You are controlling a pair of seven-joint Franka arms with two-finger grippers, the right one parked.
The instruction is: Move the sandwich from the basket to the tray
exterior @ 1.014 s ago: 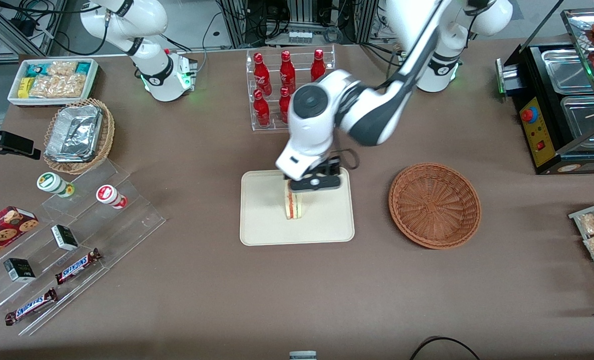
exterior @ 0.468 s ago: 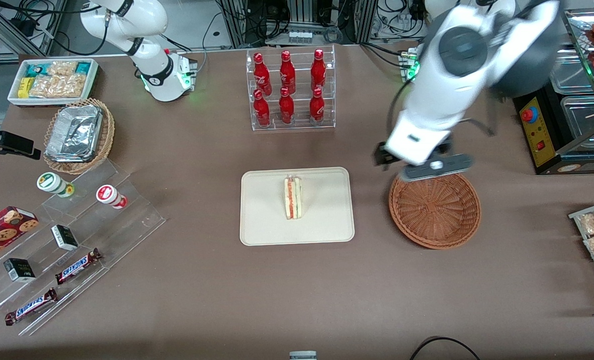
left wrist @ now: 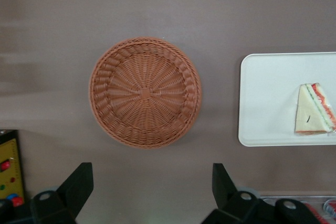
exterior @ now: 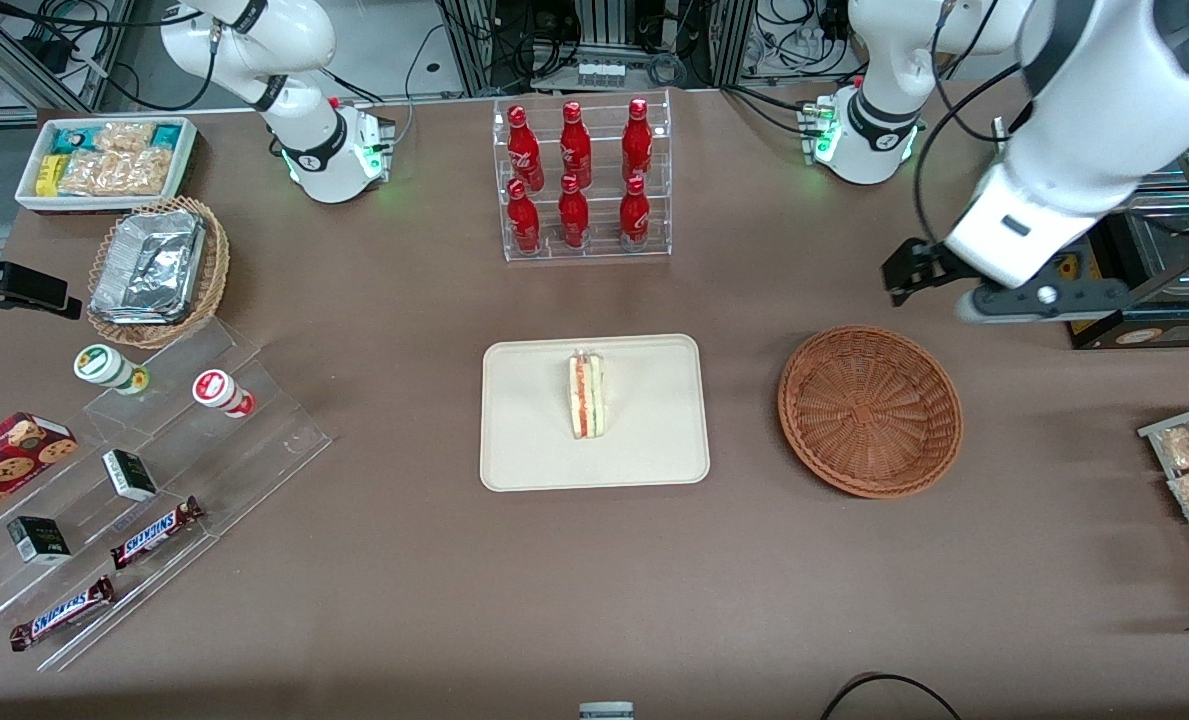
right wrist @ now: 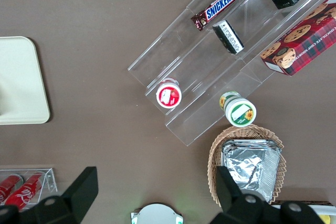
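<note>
While the sandwich (exterior: 586, 395) rests on the cream tray (exterior: 524, 450) near the middle of the counter (exterior: 594, 580), the claw (exterior: 964, 290) hangs well apart from it, toward the working arm's end of the counter, above the surface and farther from the front camera than the reddish-brown wicker basket (exterior: 870, 410). Its two fingers are spread wide and grip nothing. The basket lies between tray and claw, apart from both, and holds nothing.

From the front, the sandwich stands on its edge, its red, orange and green filling stripes facing upward, roughly at the tray's centre. That view also shows the rack of red bottles (exterior: 579, 180) farther from the camera than the tray.

Seen from the left wrist, the dark fingertips (left wrist: 79, 184) stand far apart, with the whole round basket (left wrist: 145, 92) in view and bare weave inside it. This view shows the sandwich's (left wrist: 314, 116) pale triangular bread face, which the front view hides, and only one end of the tray (left wrist: 262, 98).

Only one end of the tray (right wrist: 21, 82) shows from the right wrist, and the sandwich is out of sight there.
</note>
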